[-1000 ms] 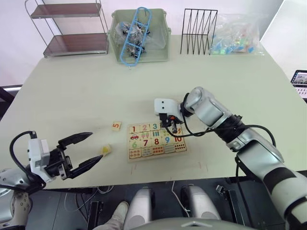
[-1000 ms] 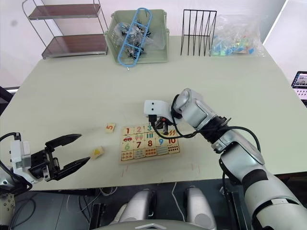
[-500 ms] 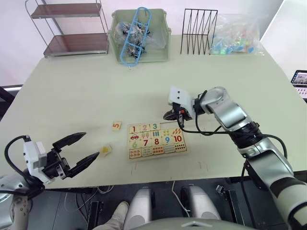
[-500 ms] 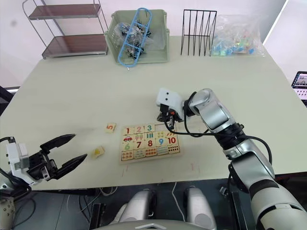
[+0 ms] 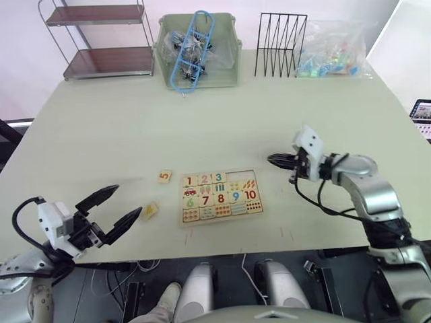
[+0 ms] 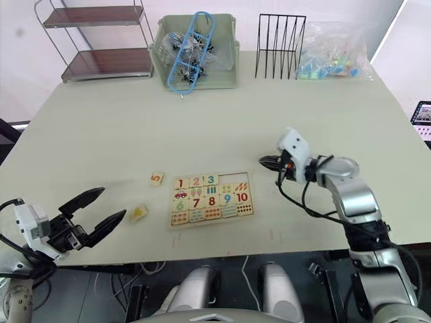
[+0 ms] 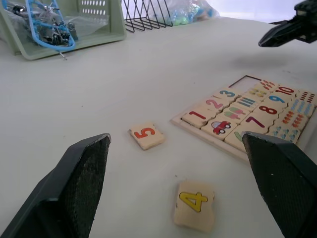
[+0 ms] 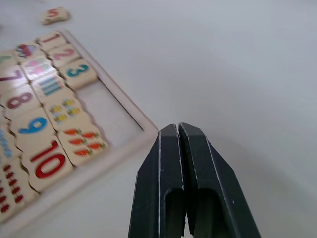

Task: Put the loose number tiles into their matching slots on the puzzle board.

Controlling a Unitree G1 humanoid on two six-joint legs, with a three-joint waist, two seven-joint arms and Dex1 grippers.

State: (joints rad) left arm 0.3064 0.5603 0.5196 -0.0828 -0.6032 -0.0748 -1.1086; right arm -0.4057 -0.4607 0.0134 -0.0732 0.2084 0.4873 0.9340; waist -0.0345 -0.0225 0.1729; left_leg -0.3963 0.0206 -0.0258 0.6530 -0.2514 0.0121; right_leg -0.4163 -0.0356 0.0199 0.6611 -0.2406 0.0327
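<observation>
Right hand (image 5: 275,159) withdrawn right of puzzle board (image 5: 219,196)

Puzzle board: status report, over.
Left gripper open near tiles 4 and 5. Right gripper shut, empty. Puzzle board: 1-3 seated, two slots bare.

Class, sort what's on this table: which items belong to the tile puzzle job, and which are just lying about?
Job: puzzle board; loose 5 tile; loose 4 tile; two empty slots.

Lying about: green bin; wire rack; shelf; plastic bag.
</observation>
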